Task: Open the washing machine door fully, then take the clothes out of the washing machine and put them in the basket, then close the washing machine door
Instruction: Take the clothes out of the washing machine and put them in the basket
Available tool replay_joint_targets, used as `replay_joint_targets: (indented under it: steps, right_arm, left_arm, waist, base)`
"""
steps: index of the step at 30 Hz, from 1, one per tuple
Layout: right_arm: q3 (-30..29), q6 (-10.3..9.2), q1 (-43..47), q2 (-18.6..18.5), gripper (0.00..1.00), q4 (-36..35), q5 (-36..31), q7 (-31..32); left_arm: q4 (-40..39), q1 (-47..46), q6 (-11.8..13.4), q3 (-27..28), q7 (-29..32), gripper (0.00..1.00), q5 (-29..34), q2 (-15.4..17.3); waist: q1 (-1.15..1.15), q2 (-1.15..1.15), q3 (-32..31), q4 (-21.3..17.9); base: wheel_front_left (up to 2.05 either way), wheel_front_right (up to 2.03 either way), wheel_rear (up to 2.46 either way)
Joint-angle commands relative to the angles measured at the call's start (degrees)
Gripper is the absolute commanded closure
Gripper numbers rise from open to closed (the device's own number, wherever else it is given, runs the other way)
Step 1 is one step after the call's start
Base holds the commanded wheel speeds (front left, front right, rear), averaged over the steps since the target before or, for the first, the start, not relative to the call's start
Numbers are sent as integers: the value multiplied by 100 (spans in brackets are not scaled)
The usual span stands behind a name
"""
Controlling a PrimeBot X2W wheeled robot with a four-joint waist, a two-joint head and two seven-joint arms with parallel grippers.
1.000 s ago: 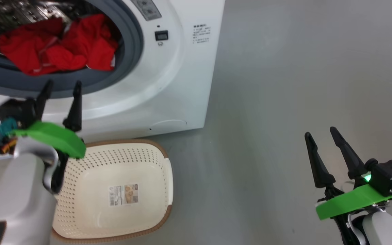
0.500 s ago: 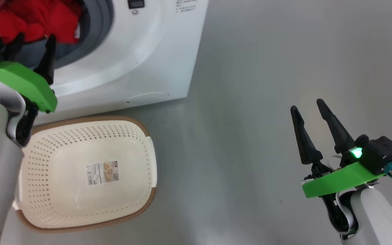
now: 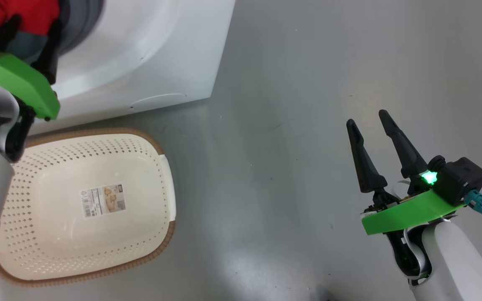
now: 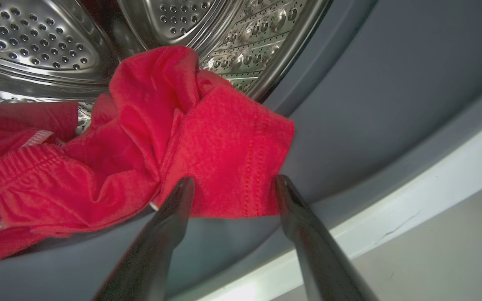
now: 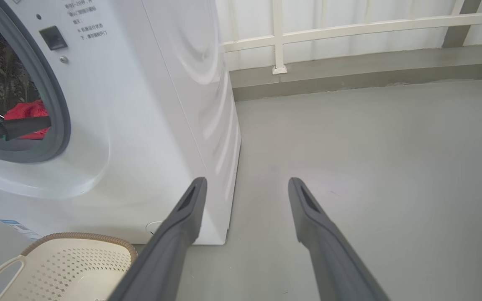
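Note:
The white washing machine [image 3: 149, 50] stands at the upper left, and its door is out of view. Red clothes [image 4: 207, 138] lie at the front of the steel drum [image 4: 36, 42], spilling onto the grey rubber ring [image 4: 370, 104]. My left gripper [image 4: 233, 180] is open at the drum mouth, its tips on either side of a red fold. In the head view that left gripper [image 3: 36, 21] reaches into the opening, just below the clothes [image 3: 15, 10]. The cream basket [image 3: 157, 142] sits on the floor below it. My right gripper [image 3: 366, 118] hangs open over bare floor, holding nothing.
Grey floor [image 3: 287, 125] spreads to the right of the machine and the basket. In the right wrist view a low kerb and a pale railing [image 5: 349, 25] close off the back, beyond the machine's side panel [image 5: 191, 83].
The head camera has swung down and right, so the whole picture shifted. My left gripper has pushed forward from the rubber ring's lower edge to the red clothes. Both grippers stay open.

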Motion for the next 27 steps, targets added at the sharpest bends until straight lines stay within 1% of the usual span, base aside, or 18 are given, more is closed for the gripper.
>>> replay_joint_targets:
  steps: [1, 9, 10, 11, 12, 13, 18, 23, 27]
  right_arm:
    - [137, 36, -5, -16, 0, -130, -11, -37]
    - [175, 36, -13, 15, 0, -162, -5, -37]
    - [176, 36, -10, 18, 0, -164, -7, -37]
    - [173, 36, -8, 21, 0, -166, -6, -37]
    - [170, 36, -8, 24, 0, -167, -6, -37]
    - [169, 36, -9, 26, 0, -166, -7, -37]
    - [156, 36, -12, 32, 0, -163, -10, -37]
    - [120, 36, -10, 23, 0, -163, -20, -37]
    - [98, 36, 12, -5, 0, -150, -27, -37]
  left_arm:
    - [-5, -141, -30, 25, -33, 0, -63, 250]
    - [394, -406, -30, -349, -159, 0, -213, 347]
    - [447, -431, -30, -381, -171, 15, -230, 347]
    - [492, -456, -30, -415, -184, 53, -245, 345]
    - [532, -478, -30, -445, -197, 75, -262, 342]
    - [578, -502, -30, -477, -207, 100, -272, 342]
    - [774, -603, -30, -570, -324, 100, -345, 321]
    - [864, -661, -30, -538, -507, 100, -411, 295]
    - [898, -619, 49, -305, -620, 100, -490, 282]
  waist:
    - [0, 0, 31, -40]
    - [0, 0, 75, -149]
    - [0, 0, 76, -159]
    - [0, 0, 78, -166]
    - [0, 0, 78, -172]
    - [0, 0, 78, -176]
    - [0, 0, 59, -169]
    - [0, 0, 9, -98]
    - [0, 0, -123, 7]
  base:
    - [0, 0, 0]
    - [0, 0, 0]
    - [0, 0, 0]
    - [0, 0, 0]
    - [0, 0, 0]
    - [0, 0, 0]
    - [0, 0, 0]
    - [0, 0, 0]
    - [0, 0, 0]
